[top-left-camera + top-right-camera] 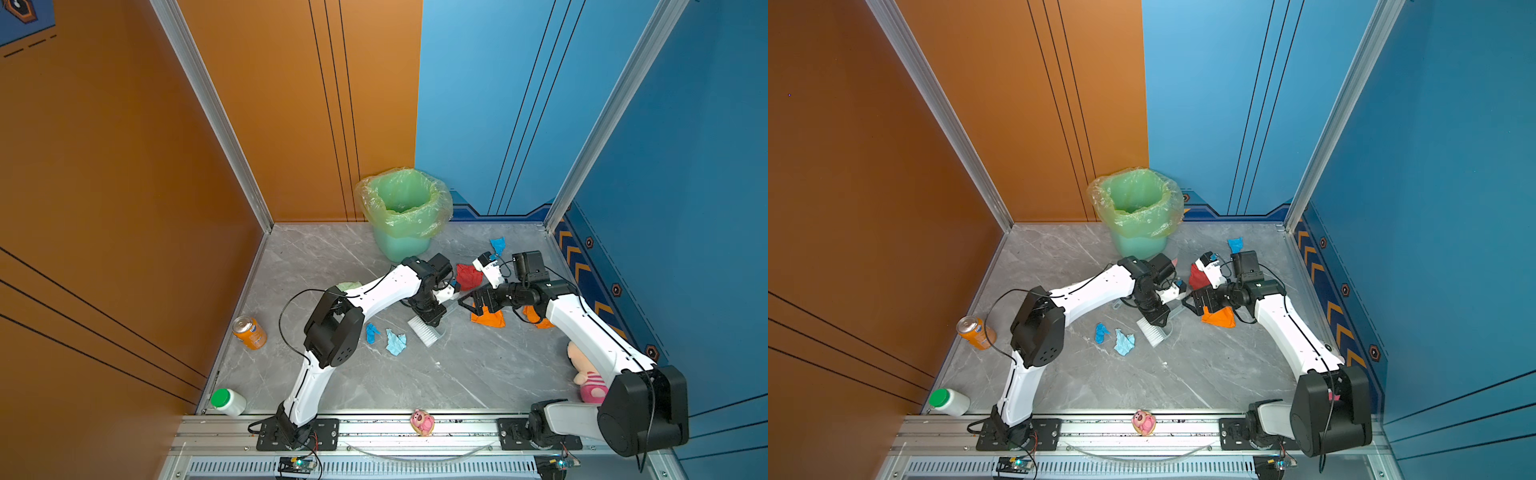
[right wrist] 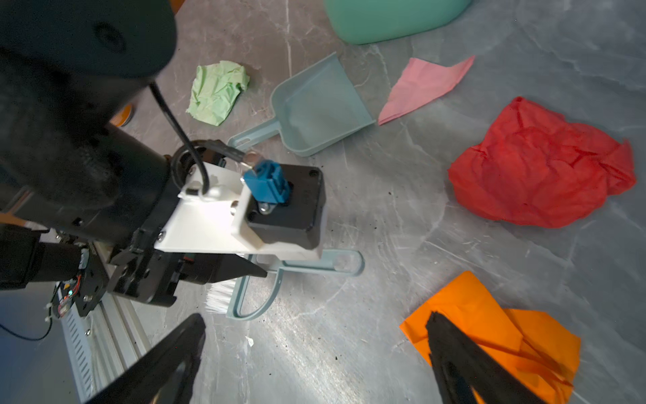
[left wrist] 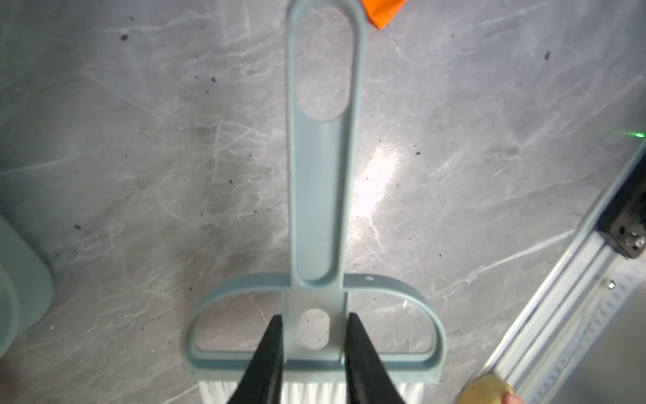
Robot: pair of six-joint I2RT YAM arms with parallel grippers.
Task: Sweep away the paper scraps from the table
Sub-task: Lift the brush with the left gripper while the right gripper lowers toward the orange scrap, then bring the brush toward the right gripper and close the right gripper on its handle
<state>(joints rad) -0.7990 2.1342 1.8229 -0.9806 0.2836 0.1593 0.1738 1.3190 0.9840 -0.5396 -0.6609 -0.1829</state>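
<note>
Both top views look from high above the near edge of the table (image 1: 415, 374), steeply down and toward the back corner, from far enough to hold the whole surface; the two are almost the same. The left wrist camera looks down along the brush (image 3: 321, 210) from very near. The right wrist camera looks slantwise from a little farther and shares with it this brush and the orange scrap (image 2: 472, 300).

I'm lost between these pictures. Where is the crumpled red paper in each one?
In a top view: the red paper scrap lies mid-table, in front of the bin, to its right.
In a top view: the red paper scrap, same spot.
Left wrist: not in it.
Right wrist: on the table between the pink scrap and the orange scrap.
Shared landmark: the brush, in all four.
</note>
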